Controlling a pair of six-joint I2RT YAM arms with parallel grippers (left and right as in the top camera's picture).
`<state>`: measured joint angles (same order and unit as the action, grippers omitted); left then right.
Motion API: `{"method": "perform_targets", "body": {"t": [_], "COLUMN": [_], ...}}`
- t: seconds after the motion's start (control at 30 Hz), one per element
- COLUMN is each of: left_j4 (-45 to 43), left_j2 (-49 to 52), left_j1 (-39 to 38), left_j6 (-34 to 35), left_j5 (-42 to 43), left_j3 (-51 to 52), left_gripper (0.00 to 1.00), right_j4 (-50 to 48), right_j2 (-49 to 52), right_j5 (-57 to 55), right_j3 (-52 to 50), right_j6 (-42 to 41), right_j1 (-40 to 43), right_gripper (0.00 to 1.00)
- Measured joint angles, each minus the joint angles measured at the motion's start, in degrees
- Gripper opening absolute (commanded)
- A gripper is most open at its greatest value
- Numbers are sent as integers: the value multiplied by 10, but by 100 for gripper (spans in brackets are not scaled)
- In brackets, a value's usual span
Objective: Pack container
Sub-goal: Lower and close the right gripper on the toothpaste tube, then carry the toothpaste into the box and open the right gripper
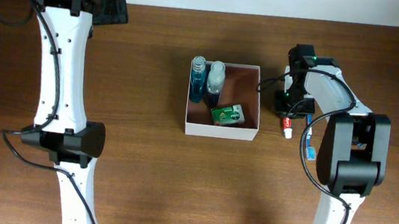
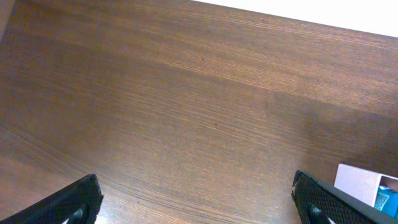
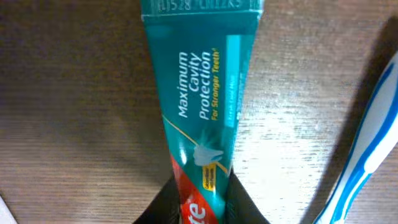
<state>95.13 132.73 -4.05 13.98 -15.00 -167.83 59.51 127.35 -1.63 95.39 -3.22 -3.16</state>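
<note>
The right jaws are clenching the tube [image 3: 202,112], their dark fingers [image 3: 158,205] pressing both sides of its red lower part while the teal body is stretching away over the counter [image 3: 74,112]. Just beside it, at the right edge of the wrist view, a blue-and-white brush [image 3: 367,143] is lying on the wood, apart from the tube. Farther over, the container [image 1: 220,132] is sitting at mid-counter, near the right arm. It is holding a blue bottle [image 1: 198,80] and a clear bottle [image 1: 216,80] side by side in its far-left part and a green pack [image 1: 227,115] toward its front. Farthest off, the left jaws are standing released and wide apart, gripping nothing, hovering over the wood at the far-left corner, well apart from the container.
</note>
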Motion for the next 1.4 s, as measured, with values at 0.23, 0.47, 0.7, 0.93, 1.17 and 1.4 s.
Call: {"method": "perform_targets", "body": {"t": [0.23, 0.47, 0.7, 0.93, 1.17, 1.4], "left_j4": [0, 0, 0, 0, 0, 0], "left_j2": [0, 0, 0, 0, 0, 0], "left_j1": [0, 0, 0, 0, 0, 0], "left_j6": [0, 0, 0, 0, 0, 0], "left_j5": [0, 0, 0, 0, 0, 0], "left_j3": [0, 0, 0, 0, 0, 0], "left_gripper": [99, 99, 99, 99, 99, 99], "right_j4": [75, 190, 297, 330, 320, 320], "right_j2": [5, 9, 9, 9, 9, 9], "right_j5": [0, 2, 85, 212, 185, 137], "right_j3": [30, 168, 308, 385, 385, 385], "right_j6": [-1, 0, 0, 0, -30, -69], "right_j1": [0, 0, 0, -14, -89, -116], "right_gripper": [6, 6, 8, 11, 18, 21]}}
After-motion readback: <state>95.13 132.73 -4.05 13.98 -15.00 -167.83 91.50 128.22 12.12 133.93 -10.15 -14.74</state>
